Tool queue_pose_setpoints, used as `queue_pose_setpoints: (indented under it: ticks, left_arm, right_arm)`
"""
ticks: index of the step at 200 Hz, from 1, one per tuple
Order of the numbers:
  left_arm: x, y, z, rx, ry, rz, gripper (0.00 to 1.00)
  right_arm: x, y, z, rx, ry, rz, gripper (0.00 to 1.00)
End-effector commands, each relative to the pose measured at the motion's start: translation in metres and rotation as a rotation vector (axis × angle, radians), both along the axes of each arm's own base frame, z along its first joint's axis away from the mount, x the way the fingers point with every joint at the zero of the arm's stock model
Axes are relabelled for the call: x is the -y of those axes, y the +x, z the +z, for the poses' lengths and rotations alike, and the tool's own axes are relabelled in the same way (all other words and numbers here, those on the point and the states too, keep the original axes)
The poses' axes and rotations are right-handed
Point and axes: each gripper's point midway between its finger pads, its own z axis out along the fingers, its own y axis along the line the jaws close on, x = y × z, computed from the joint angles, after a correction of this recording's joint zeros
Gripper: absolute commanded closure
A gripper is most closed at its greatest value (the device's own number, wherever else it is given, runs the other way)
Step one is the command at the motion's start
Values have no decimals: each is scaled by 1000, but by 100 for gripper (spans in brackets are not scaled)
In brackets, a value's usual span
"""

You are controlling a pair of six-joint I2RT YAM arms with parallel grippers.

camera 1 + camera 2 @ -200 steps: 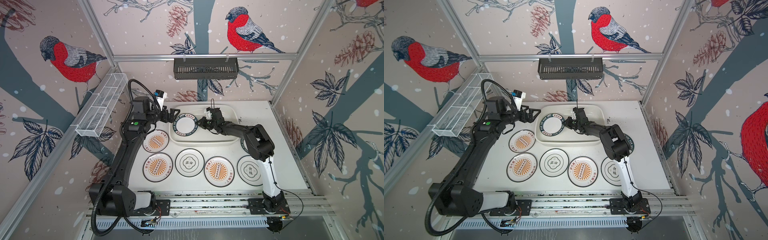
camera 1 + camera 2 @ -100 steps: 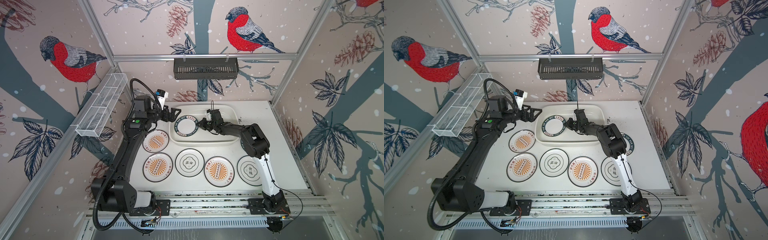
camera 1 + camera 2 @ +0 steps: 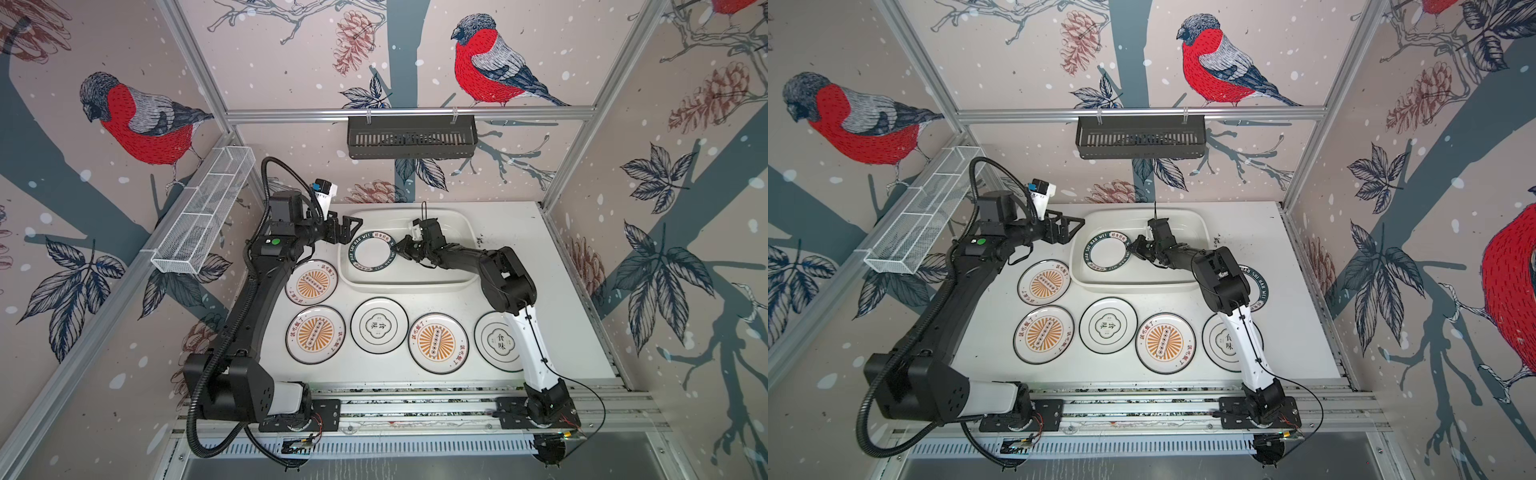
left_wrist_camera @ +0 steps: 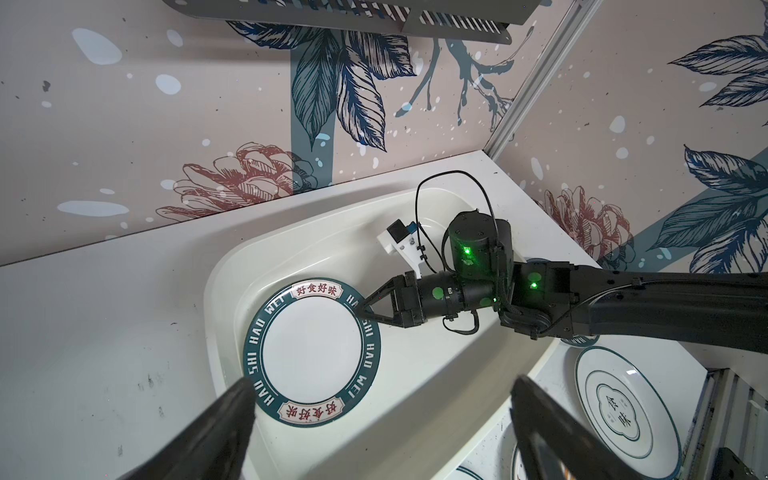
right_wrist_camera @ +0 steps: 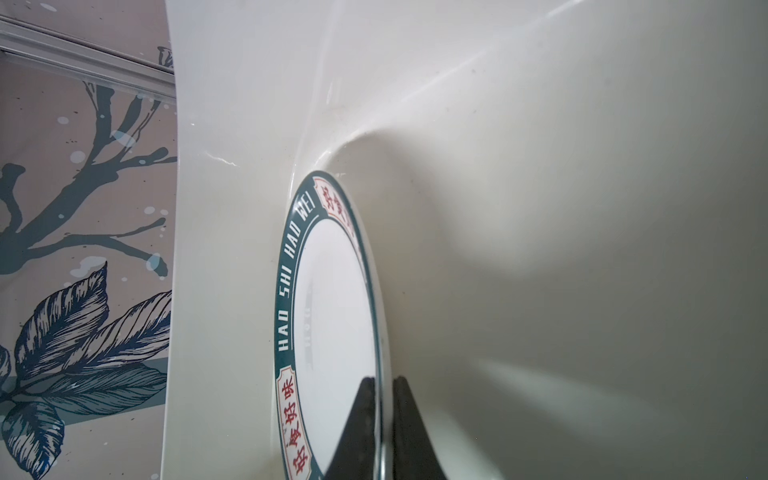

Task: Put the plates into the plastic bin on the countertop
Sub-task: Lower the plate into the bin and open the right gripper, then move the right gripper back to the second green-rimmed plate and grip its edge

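A white plate with a dark lettered rim band (image 3: 372, 251) (image 3: 1106, 251) (image 4: 311, 353) (image 5: 332, 311) sits low in the left end of the plastic bin (image 3: 415, 282) (image 3: 1142, 284) (image 4: 415, 415) (image 5: 540, 208). My right gripper (image 3: 398, 248) (image 3: 1131, 249) (image 4: 363, 309) (image 5: 384, 380) is shut on its right rim, one finger on each face. My left gripper (image 3: 351, 228) (image 3: 1075, 228) (image 4: 382, 382) hangs open over the bin's left rim, holding nothing. On the countertop (image 3: 540, 249) lie three orange sunburst plates (image 3: 311, 282) (image 3: 315, 334) (image 3: 438, 343) and two quatrefoil plates (image 3: 379, 325) (image 3: 498, 343).
Another lettered plate (image 3: 1262, 291) lies right of the bin, mostly hidden under my right arm. A black slatted basket (image 3: 411, 137) hangs on the back wall. A white wire-mesh basket (image 3: 203, 220) hangs on the left wall. Aluminium rails (image 3: 415, 407) edge the front.
The right arm's elbow has swung a little to the left. The held plate has come down a few centimetres in the bin. The left gripper has shifted only slightly.
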Motion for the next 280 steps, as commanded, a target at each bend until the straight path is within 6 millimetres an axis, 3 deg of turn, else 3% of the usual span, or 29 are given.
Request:
queue_pose_setpoints:
  ticks: [1,61,91,139,173,232,258,280]
  left_arm:
    - [3,-1,4,16,-7,-20,5]
    - [2,-4,6,21,-6,-17,5]
    - [2,-6,8,29,-4,-13,5]
    - [2,-8,11,43,-6,-14,6]
    - [-2,-7,12,54,15,1,6]
    - [-5,-9,15,74,56,7,6]
    - [-3,-12,14,74,63,-16,6]
    - [2,-16,14,74,63,-55,5]
  right_arm:
    - [-4,-1,1,8,9,20,85]
    - [-1,-3,-3,-1,-13,25,77]
    - [3,-2,-3,2,-43,13,68]
    - [12,3,5,32,-117,6,61]
    - [24,11,27,77,-143,-20,57]
    - [68,19,94,183,-194,-62,55]
    - [103,2,129,244,-217,-111,55]
    - [148,-26,143,256,-232,-175,55]
